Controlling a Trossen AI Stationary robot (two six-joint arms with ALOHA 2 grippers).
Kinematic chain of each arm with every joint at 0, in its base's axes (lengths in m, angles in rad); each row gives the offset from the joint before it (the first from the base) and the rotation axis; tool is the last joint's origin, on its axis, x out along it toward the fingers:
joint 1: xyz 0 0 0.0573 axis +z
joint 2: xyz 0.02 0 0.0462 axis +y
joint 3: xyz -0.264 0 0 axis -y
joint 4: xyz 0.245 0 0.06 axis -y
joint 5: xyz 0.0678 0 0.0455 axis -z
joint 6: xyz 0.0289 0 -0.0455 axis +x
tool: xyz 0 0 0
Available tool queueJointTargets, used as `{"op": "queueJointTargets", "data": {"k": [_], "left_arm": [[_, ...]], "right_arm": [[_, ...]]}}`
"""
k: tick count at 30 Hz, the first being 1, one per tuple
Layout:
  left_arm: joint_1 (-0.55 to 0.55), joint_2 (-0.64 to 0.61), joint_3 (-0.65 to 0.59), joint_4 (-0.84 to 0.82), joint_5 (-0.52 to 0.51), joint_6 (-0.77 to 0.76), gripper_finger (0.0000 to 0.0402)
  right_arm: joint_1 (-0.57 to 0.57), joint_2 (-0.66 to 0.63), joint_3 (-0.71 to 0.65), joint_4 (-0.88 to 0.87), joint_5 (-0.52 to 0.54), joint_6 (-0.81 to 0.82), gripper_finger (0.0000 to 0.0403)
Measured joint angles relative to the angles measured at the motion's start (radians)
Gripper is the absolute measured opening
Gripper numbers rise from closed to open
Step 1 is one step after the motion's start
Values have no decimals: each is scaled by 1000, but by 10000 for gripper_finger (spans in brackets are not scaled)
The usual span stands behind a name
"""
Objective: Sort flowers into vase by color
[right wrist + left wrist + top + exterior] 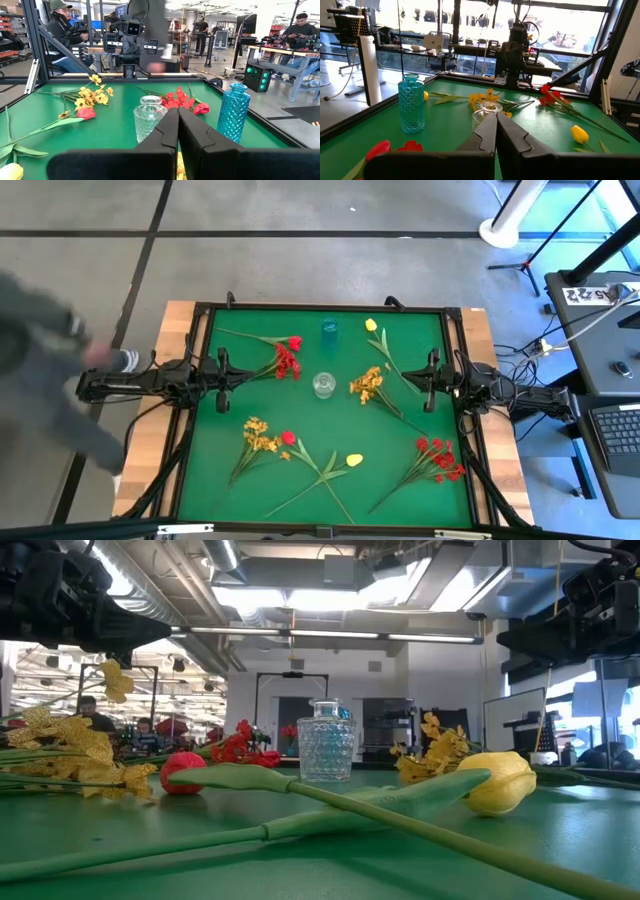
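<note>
Worktop (330, 430): matt green cloth-like cover, smooth; bare pale wood at left and right edges. Clear vase (323, 385): glass, glossy, diamond-textured wall. Blue vase (329, 332): translucent teal glass, same faceted pattern, shiny. Flowers (262, 437): artificial, matt fabric-like blooms, smooth plastic-looking green stems. My fingers (487, 135): dark matt plastic, smooth.

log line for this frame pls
phase: not started | left gripper: shut, left side | right gripper: shut, right side | vases: clear, blue, empty

Overhead looks straight down, low sits at mat level, wrists face inward; all seemingly share the clear vase (323, 384)
</note>
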Motion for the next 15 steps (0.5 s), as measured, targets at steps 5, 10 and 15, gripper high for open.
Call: {"op": "queueJointTargets", "data": {"k": [5,10,15], "left_arm": [[0,0,0,0,0,0,0],[0,0,0,0,0,0,0],[0,0,0,0,0,0,0]], "right_arm": [[0,0,0,3,0,0,10],[0,0,0,23,-10,0,10],[0,0,0,33,-1,0,10]]}}
